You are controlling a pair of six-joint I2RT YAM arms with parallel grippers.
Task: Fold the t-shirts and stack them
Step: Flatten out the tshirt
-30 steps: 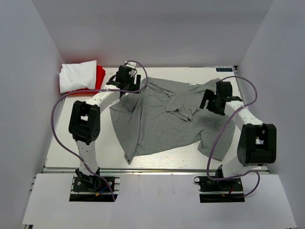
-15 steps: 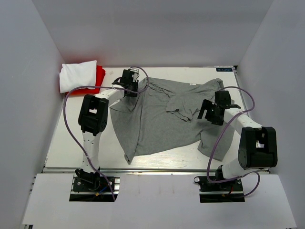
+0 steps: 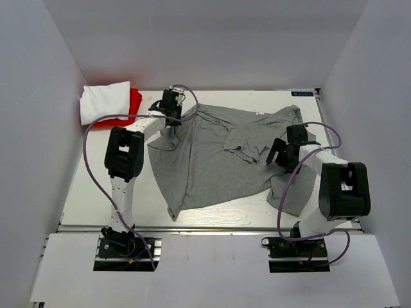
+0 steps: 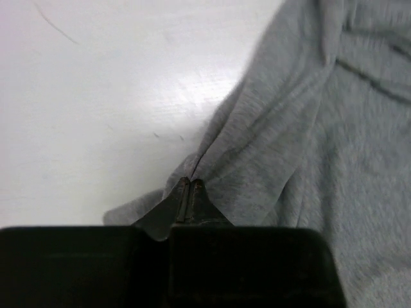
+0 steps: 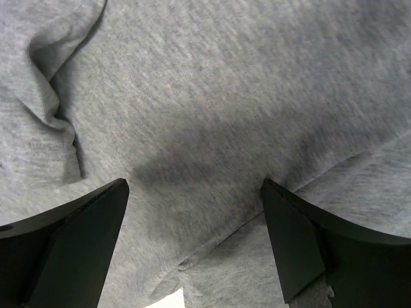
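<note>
Table: pale top (image 3: 109,186); the grey t-shirt (image 3: 218,160) lies across its middle and is the landmark for every place below.
Grey t-shirt, lie: rumpled and only partly spread, not flat. It spreads wider from left to right than from near to far.
Grey t-shirt, pointing: one narrow corner runs out towards the near edge on its left side. A small white mark sits at its far edge. A loose doubled fold crosses its middle. Which end is the hem I cannot tell.
Right gripper: over the right part of the grey t-shirt (image 5: 212,96), just beside the middle fold. The right gripper (image 3: 280,156) has its jaws spread wide. From the wrist, the right gripper (image 5: 192,192) shows grey cloth between the two fingers and nothing pinched; whether the tips touch the cloth I cannot tell.
Left gripper: at the far left corner of the grey t-shirt (image 4: 308,128). The left gripper (image 3: 168,119) is pressed together, and from the wrist the left gripper (image 4: 189,186) pinches a bunched edge of the cloth.
White t-shirt: white t-shirt (image 3: 106,101), folded, far left of the grey t-shirt and apart from it.
Red t-shirt: red t-shirt (image 3: 133,102), under the white one, its edge showing on the side facing the grey t-shirt.
</note>
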